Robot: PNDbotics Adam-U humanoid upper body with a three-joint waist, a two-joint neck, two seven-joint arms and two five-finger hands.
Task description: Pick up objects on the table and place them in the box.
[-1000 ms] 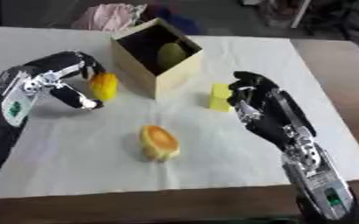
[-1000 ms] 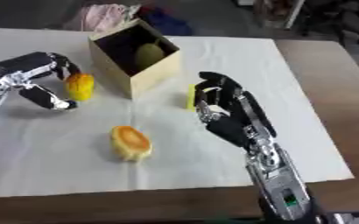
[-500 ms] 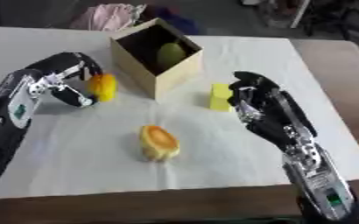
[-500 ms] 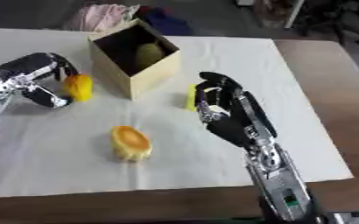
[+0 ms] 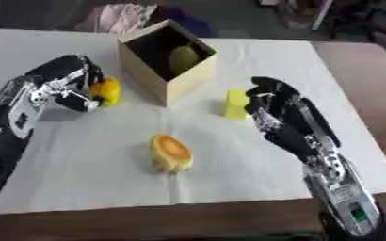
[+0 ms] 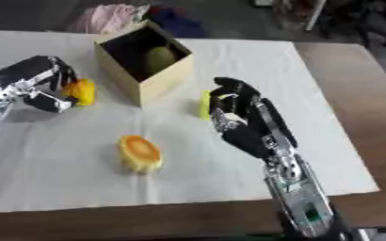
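open tan box [image 5: 176,80] at twelve o'clock holds a greenish fruit [image 5: 182,57]; orange-topped piece [image 5: 171,152] at centre; yellow block [image 5: 236,104] at three; yellow fruit [image 5: 108,92] at nine.

**Around the work area**

A white cloth [image 5: 254,52] covers most of the brown wooden table [image 5: 361,61], leaving its right edge and near edge bare. Beyond the table's far edge lie a crumpled pink fabric [image 5: 114,16] and, just beside it, a dark blue bundle [image 5: 188,19].

Left hand [image 5: 68,84] hides pt of yellow object [image 5: 107,91]; grip unclear, arms cut off.
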